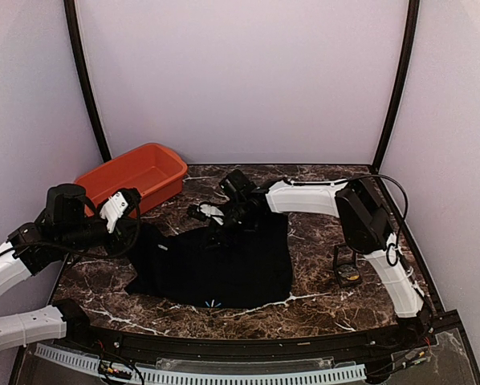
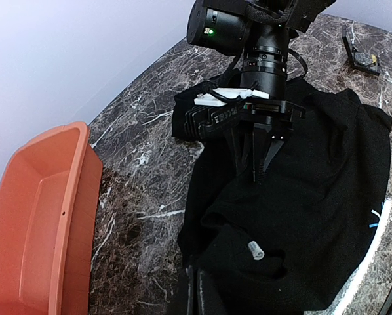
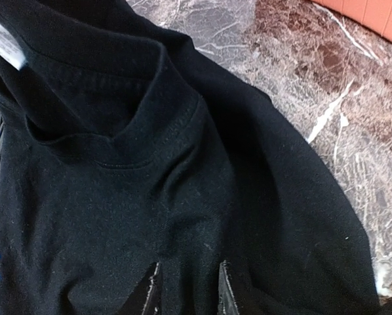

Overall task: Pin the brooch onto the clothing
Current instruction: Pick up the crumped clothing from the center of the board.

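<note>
As right pincer touches T-shirt body, jaws apart

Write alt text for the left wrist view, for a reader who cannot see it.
The right arm's claw points down at a crumpled black T-shirt on a dark marble table, its fingers slightly apart. An orange bin sits at left; a small black case holding a gold disc stands beyond the shirt.

Two arms, one T-shirt, one orange tub, one black case
</note>
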Available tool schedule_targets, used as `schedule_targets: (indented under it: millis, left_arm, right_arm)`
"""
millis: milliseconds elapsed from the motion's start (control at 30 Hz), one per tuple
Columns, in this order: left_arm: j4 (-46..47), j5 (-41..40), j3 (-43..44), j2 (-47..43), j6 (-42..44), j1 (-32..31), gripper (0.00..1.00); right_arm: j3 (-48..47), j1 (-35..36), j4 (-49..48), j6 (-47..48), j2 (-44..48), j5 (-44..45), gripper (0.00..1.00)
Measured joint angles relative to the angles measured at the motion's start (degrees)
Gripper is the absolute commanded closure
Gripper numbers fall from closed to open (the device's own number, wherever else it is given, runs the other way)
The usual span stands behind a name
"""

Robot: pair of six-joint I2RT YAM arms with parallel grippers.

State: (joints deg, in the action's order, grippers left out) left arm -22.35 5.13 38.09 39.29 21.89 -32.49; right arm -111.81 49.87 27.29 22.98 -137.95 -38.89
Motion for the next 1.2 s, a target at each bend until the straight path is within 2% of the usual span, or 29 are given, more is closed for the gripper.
schedule_targets:
  millis: [133,233,267,500,600,767,900,1033,1200]
  left_arm:
    - [0.0,0.0,0.0,-0.1,0.0,0.0,0.99]
    - [0.2,0.0,-0.1,-0.3,0.0,0.0,0.99]
    - [0.3,0.0,-0.2,-0.4,0.0,0.0,0.99]
    - [0.9,-0.2,-0.7,-0.8,0.0,0.0,0.99]
    - [0.9,-0.5,-0.7,-1.0,0.0,0.0,0.99]
    - [1.3,-2.0,-0.5,-1.1,-0.1,0.0,0.99]
    - [2.2,-4.8,1.9,-0.2,-0.3,0.0,0.99]
    - [5.3,-8.5,8.3,3.3,0.7,0.0,0.99]
    - [10.1,-11.6,20.3,11.8,3.8,-0.2,0.99]
  right_arm:
    - [0.0,0.0,0.2,0.1,-0.4,-0.5,0.80]
    - [0.0,0.0,0.3,0.6,-0.4,-1.2,0.98]
    - [0.0,-0.1,0.6,0.3,-0.4,-1.6,1.00]
    - [0.1,-1.0,1.4,0.2,-0.3,-4.9,1.00]
    - [3.1,-1.9,-0.9,-0.9,1.5,-4.4,1.00]
    - [17.7,-3.6,-10.8,-2.7,13.3,2.8,1.00]
    - [25.0,-4.5,-19.7,-3.5,24.0,10.4,1.00]
    - [29.8,-5.0,-28.9,-3.1,33.9,18.4,1.00]
    - [31.3,-5.1,-34.1,0.5,42.4,26.3,1.00]
